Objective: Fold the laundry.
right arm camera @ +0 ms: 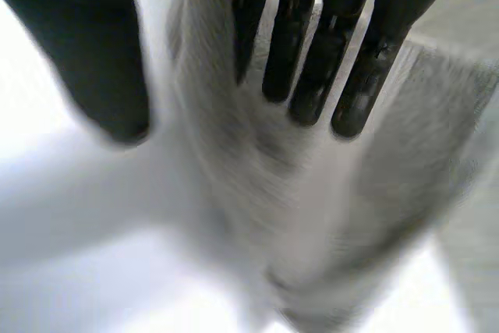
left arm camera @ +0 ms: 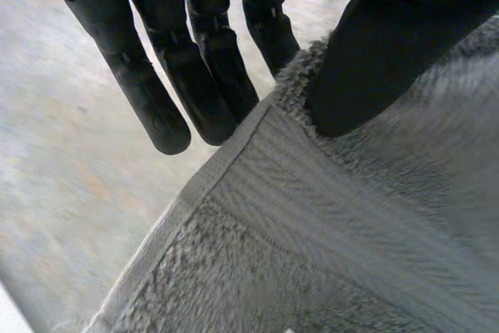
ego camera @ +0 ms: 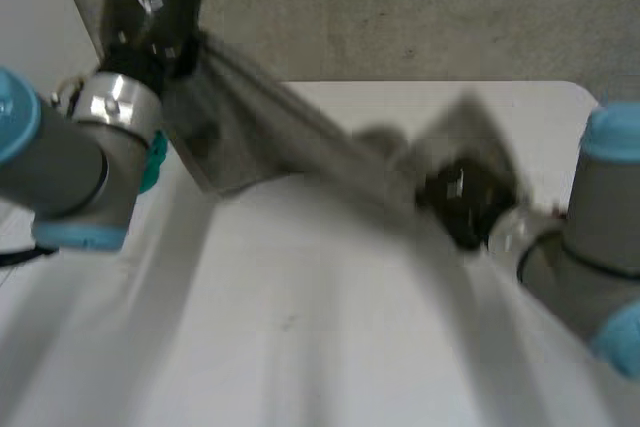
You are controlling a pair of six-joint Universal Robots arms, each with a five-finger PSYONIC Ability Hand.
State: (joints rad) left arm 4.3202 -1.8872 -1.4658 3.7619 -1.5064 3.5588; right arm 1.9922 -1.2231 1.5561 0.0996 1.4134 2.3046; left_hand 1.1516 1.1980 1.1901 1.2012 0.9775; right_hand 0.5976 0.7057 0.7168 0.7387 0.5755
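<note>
Evidently no fold is yet made: the grey towel is held stretched above the white surface, one corner pinched by the left hand; whether the right hand is clamped on it cannot be told.

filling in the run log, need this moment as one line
left hand: raised, pinching grey towel edge | right hand: at towel's other end, grip unclear | towel: stretched between hands over white table

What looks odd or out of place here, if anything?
The grey towel is held over the table, stretched aslant in the air between the higher left hand and the lower right hand. The left thumb and fingers pinch its hemmed edge. Nothing looks spilled or torn.
</note>
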